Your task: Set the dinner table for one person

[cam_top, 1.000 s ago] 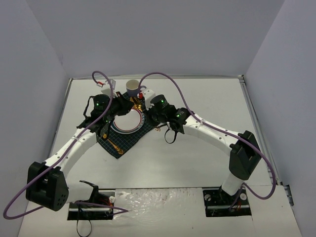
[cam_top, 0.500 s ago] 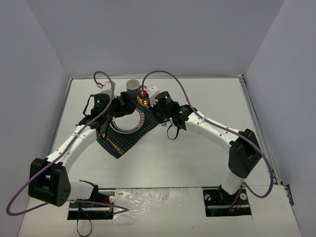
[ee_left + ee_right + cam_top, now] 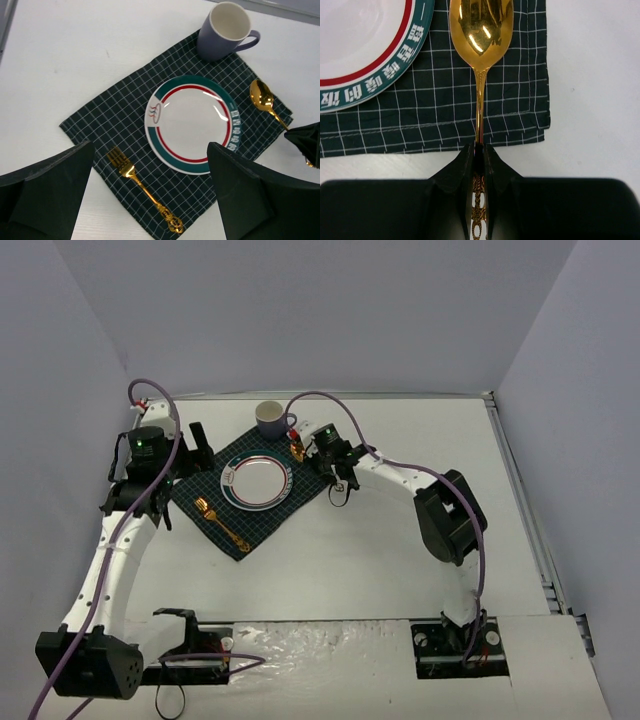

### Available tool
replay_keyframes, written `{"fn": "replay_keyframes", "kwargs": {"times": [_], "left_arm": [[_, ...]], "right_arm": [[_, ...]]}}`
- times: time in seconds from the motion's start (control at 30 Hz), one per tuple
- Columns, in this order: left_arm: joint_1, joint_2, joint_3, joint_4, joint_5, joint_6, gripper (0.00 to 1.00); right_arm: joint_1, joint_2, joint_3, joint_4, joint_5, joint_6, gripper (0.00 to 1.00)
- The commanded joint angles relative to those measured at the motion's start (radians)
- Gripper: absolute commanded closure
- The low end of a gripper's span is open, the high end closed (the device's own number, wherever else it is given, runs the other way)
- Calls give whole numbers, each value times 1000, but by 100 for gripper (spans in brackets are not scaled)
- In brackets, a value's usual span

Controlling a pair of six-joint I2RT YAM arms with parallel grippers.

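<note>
Almost laid: spoon [image 3: 481,30] poised beside the plate [image 3: 360,40]

The right hand [image 3: 479,152] pinches the gold spoon's handle, its bowl over the checked cloth [image 3: 420,115]. The left hand [image 3: 150,146] gapes wide, holding nothing. The dinner table [image 3: 400,540] lies beneath both arms: probably rigid, smooth, slippery, nothing to grasp; cutlery is best held by its handle.

A robotics lab cell, not a home: a white desk [image 3: 380,550] with metal edge rails, plain grey panels [image 3: 320,310] at 9, 12 and 3 o'clock, a left arm [image 3: 110,550] and a right arm [image 3: 400,478] bolted at 6 o'clock, trailing purple cables [image 3: 312,396].
</note>
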Motion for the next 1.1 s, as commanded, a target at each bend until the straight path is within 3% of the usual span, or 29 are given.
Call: {"fn": "replay_keyframes", "kwargs": {"times": [0.0,0.6,1.07], "left_arm": [[-1,-31,-41,-11,-99,76,8],[1,-1,-41,-25,-120,89,8],[1,0,-42,-29,-123,96,8]], "right_arm": [[-2,61,136,85,-25,-34,100],[-30,254,317,170,-35,-53,100],[-63,305,269,207,-23,-60,100]]}}
